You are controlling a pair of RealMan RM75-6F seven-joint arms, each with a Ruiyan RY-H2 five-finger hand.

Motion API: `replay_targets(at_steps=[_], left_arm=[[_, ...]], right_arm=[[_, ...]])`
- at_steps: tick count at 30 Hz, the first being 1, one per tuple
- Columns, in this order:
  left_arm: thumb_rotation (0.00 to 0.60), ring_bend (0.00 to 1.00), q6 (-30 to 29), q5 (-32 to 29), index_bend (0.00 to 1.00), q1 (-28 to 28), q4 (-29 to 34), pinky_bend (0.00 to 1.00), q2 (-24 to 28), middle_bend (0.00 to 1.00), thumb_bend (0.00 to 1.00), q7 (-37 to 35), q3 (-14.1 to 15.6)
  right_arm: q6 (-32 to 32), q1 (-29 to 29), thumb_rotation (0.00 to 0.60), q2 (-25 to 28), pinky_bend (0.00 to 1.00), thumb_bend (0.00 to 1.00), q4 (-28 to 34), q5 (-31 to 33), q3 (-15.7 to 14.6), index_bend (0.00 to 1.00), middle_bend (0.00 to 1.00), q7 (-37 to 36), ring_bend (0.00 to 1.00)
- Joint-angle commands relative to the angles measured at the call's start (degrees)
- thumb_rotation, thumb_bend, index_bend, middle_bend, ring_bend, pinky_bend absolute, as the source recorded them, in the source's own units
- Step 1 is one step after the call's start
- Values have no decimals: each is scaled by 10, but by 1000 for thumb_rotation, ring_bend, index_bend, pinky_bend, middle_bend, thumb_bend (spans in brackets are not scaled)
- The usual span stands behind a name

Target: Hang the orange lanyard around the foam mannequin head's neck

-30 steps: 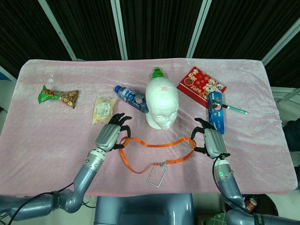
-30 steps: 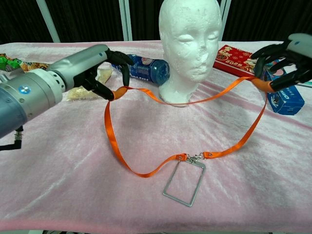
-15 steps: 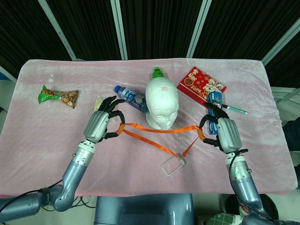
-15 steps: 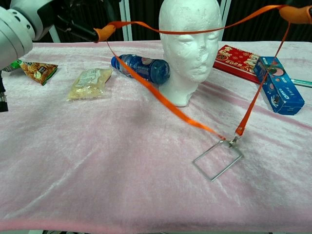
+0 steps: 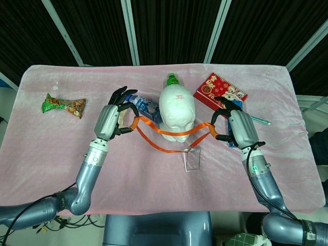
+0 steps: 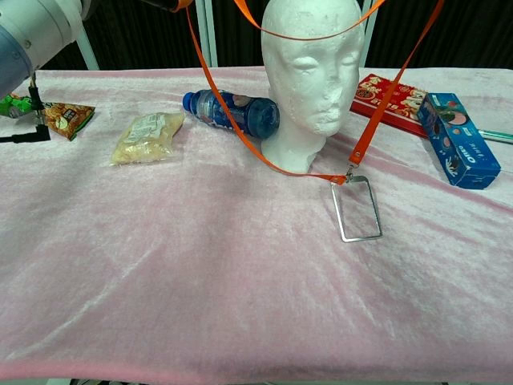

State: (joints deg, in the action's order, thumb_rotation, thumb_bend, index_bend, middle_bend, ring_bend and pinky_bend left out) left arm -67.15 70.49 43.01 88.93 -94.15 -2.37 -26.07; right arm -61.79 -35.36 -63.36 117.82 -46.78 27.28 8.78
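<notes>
And up it goes: the lanyard (image 5: 171,130) has climbed off the cloth in the space of a second, from a slack loop lying in front of the head (image 5: 177,113) to a strap strung in the air across its face. The left hand (image 5: 110,120) pinches one side of the strap beside the blue bottle (image 5: 143,106), its other fingers fanned out; the right hand (image 5: 240,128) pinches the other side just in front of the red box (image 5: 219,91), over the blue carton (image 6: 457,140). Both hands have risen and pushed away from the robot, so far that the chest view has lost them off its top edge and shows only the two orange runs dropping to the clip. The card holder (image 5: 192,160) has followed, dragged in from the open cloth to hang just before the head's base; whether its lower edge touches the cloth cannot be told. In the chest view the top run of the loop sags across the forehead, in front of it, not over it. So the loop is open wide and at about the right height, but nothing is hung yet: by the look of it, the strap must clear the crown and drop behind before either pinch lets go. The snack bags (image 5: 64,105) at the left lie well apart from all this.
</notes>
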Motion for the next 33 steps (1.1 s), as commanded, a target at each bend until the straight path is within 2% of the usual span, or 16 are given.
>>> replay_targets(at_steps=[1, 11, 21, 33], left_arm=[[600, 0, 4, -6, 604, 15, -28, 0, -13, 157, 439, -14, -12], [600, 0, 15, -13, 604, 50, -93, 0, -45, 158, 438, -42, -27], [600, 0, 24, -35, 608, 96, -195, 0, -90, 159, 431, -69, -54], [600, 0, 22, -50, 610, 130, -275, 0, -119, 159, 430, -125, -84]], right_arm=[[22, -23, 600, 8, 173, 508, -14, 27, 16, 790, 162, -4, 163], [79, -82, 600, 4, 173, 508, -71, 95, 35, 790, 169, -16, 163], [123, -140, 600, -18, 173, 508, -160, 147, 39, 794, 169, -26, 169], [134, -160, 600, -24, 173, 515, -231, 171, 42, 798, 168, -52, 174]])
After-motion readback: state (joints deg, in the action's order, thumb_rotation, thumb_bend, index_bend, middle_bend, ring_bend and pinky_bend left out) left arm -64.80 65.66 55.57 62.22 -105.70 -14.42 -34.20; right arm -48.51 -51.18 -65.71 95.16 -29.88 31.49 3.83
